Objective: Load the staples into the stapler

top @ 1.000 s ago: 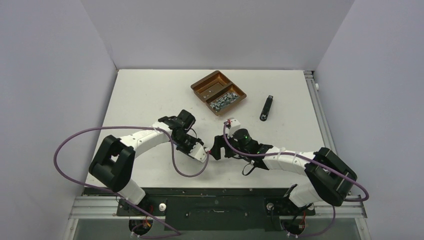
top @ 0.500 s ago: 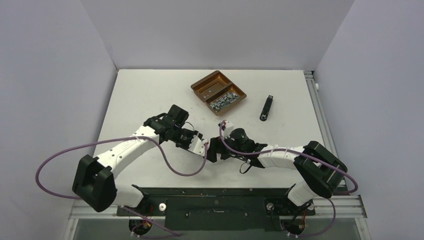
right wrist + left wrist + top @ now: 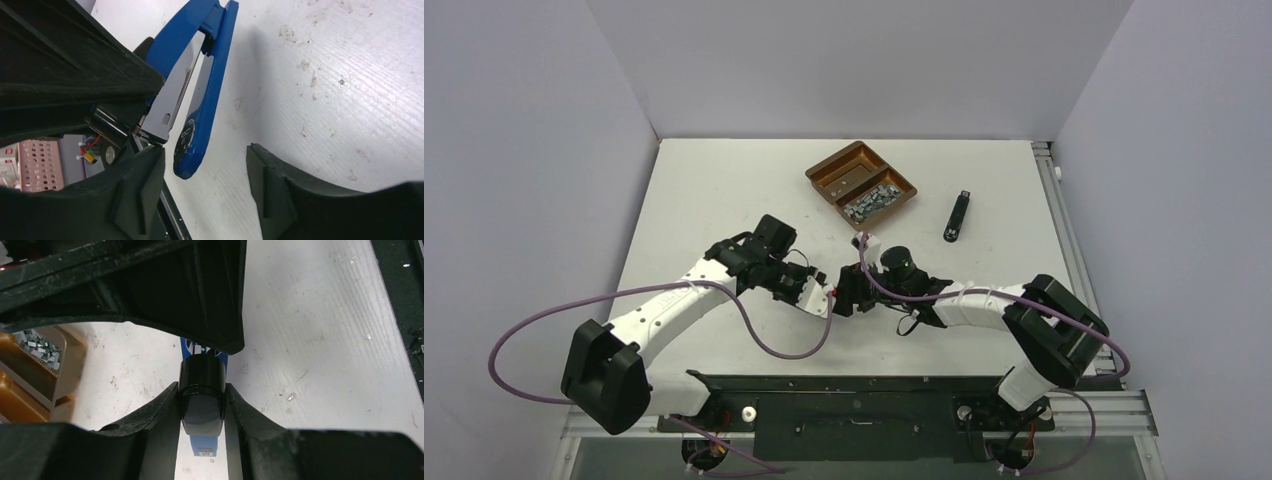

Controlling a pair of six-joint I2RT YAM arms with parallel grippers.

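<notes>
Silver-grey staples (image 3: 871,200) lie heaped in the lower-right compartment of the brown tray (image 3: 829,168), at the upper centre of the top view, well apart from both pincers. Below them you see the blue stapler (image 3: 215,75), hinged open between the arms. Your left gripper (image 3: 201,392) is clenched on its black rounded end. Your right gripper (image 3: 204,150) stands released, with the blue tip between its fingers.

Glossy blue stapler (image 3: 212,85), smooth bright metal magazine (image 3: 172,100), matt scuffed white surface (image 3: 350,75), silver-grey metal staples (image 3: 872,201) at stapler's 12 o'clock
</notes>
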